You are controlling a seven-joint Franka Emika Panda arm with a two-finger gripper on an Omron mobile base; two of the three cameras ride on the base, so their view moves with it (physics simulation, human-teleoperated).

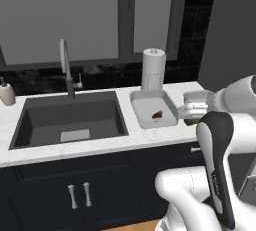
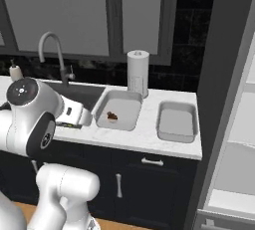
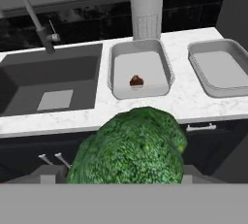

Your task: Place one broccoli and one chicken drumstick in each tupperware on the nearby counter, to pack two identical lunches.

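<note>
Broccoli (image 3: 131, 148) sits between my fingers, its bumpy green crown with a fingertip showing at either side in the hand view; I judge my gripper (image 3: 127, 172) to be pinching it, jaws part-way apart around the floret. In the left base view a sliver of green shows beneath my hand at the counter (image 1: 100, 145) edge.

What matters now is direction. Ahead of my hand and beyond the counter's front edge lies the nearer tupperware (image 3: 140, 69), its long axis running away from me toward the paper towel roll (image 3: 145, 7). A chicken drumstick (image 3: 136, 81) already rests in it, roughly central and toward the near half. The second tupperware (image 3: 220, 68) lies to the right of the first, close beside it but not touching, and looks bare inside. The sink (image 3: 48, 85) is off to the left.

So the tray with the drumstick is almost straight ahead of the floret, slightly up and forward. My judgement: I should carry forward over its near rim and release beside the drumstick.
</note>
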